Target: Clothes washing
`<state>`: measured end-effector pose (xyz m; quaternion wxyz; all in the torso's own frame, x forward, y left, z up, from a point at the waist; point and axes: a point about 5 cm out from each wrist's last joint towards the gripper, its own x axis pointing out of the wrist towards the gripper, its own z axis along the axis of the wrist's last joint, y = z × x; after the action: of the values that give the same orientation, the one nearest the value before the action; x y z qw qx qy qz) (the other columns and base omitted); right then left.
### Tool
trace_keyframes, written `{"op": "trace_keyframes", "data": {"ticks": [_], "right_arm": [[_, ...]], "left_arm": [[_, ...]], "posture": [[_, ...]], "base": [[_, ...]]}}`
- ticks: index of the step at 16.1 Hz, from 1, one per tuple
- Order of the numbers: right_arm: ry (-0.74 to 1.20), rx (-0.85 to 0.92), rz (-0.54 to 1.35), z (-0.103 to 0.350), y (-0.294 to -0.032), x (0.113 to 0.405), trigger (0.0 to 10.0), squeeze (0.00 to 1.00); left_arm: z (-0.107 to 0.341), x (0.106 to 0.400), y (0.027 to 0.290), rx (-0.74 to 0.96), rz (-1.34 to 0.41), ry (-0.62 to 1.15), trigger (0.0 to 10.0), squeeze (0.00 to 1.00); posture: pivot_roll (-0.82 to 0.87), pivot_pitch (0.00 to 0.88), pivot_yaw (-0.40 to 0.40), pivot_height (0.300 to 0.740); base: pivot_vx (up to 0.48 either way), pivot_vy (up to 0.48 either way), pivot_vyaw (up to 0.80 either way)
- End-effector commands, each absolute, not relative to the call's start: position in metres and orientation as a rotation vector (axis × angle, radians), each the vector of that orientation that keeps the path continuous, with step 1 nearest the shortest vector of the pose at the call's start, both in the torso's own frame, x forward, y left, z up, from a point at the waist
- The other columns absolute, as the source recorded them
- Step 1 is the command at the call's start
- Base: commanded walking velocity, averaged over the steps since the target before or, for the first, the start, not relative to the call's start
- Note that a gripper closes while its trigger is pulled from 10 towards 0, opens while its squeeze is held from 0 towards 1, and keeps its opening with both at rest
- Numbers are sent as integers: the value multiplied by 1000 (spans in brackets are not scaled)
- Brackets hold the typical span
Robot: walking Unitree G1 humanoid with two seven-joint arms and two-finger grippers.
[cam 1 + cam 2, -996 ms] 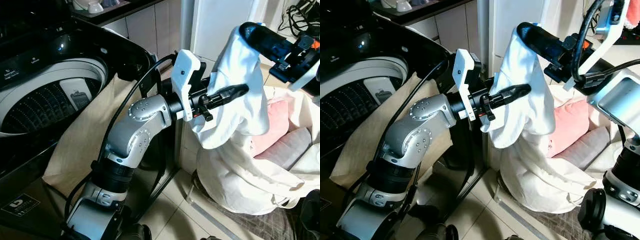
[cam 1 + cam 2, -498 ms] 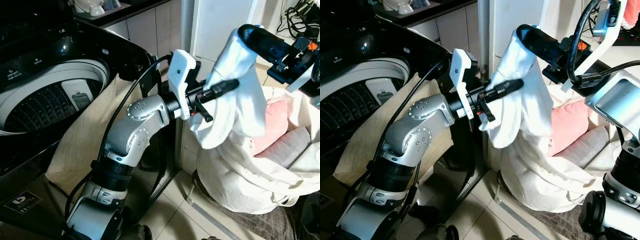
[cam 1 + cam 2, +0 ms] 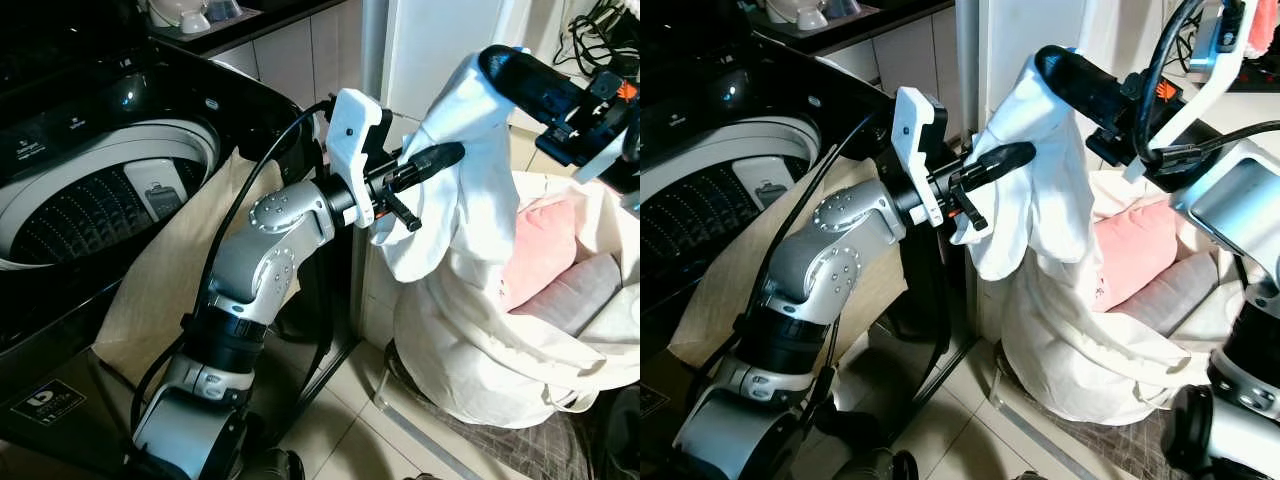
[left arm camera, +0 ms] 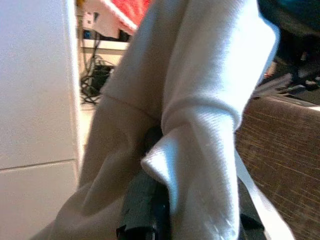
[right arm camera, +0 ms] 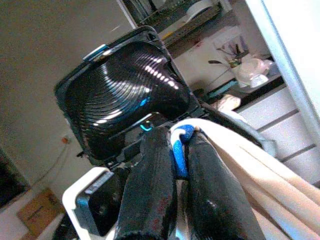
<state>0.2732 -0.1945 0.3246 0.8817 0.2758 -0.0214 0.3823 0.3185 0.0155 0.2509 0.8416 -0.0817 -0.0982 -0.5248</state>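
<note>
White garment held aloft between both grippers, beside the open washer.

The right gripper (image 3: 500, 68) was clenched on the top of the white cotton garment (image 3: 470, 190), above the white fabric laundry bag (image 3: 480, 350); the left gripper (image 3: 440, 155) pressed into its folds, grip impossible to tell. The black top-loading washing machine (image 3: 110, 190) stood open, well apart.

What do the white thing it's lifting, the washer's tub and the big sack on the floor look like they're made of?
White garment: soft woven cloth, probably cotton; it drapes and folds, matte. Washer tub: likely metal, dark perforated wall with a light rim that looks like plastic. Laundry bag: cream fabric, canvas-like, slumping in creases.
</note>
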Motion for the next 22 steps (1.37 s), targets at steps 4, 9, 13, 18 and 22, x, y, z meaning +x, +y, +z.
{"op": "trace_keyframes", "data": {"ticks": [4, 9, 13, 18, 22], "right_arm": [[-85, 528, 802, 330, -195, 269, 10000, 1000], [-74, 402, 848, 327, -183, 260, 10000, 0], [-61, 373, 873, 324, -174, 259, 10000, 0], [64, 279, 959, 293, -139, 254, 10000, 0], [172, 194, 975, 269, -124, 251, 10000, 0]], "left_arm": [[274, 349, 47, -32, -829, -310, 0, 0], [368, 383, 154, 513, -153, -601, 0, 0], [430, 363, 236, 917, 391, -698, 0, 0], [372, 380, 292, 1081, 549, -354, 0, 0], [276, 394, 304, 897, 283, 201, 10000, 0]], "posture": [[-145, 2, 90, 740], [-146, 0, 91, 740], [-146, 0, 88, 740], [-150, 2, 79, 740], [-154, 0, 77, 740]], "base": [[0, 0, 0], [0, 0, 0], [0, 0, 0], [0, 0, 0], [0, 0, 0]]}}
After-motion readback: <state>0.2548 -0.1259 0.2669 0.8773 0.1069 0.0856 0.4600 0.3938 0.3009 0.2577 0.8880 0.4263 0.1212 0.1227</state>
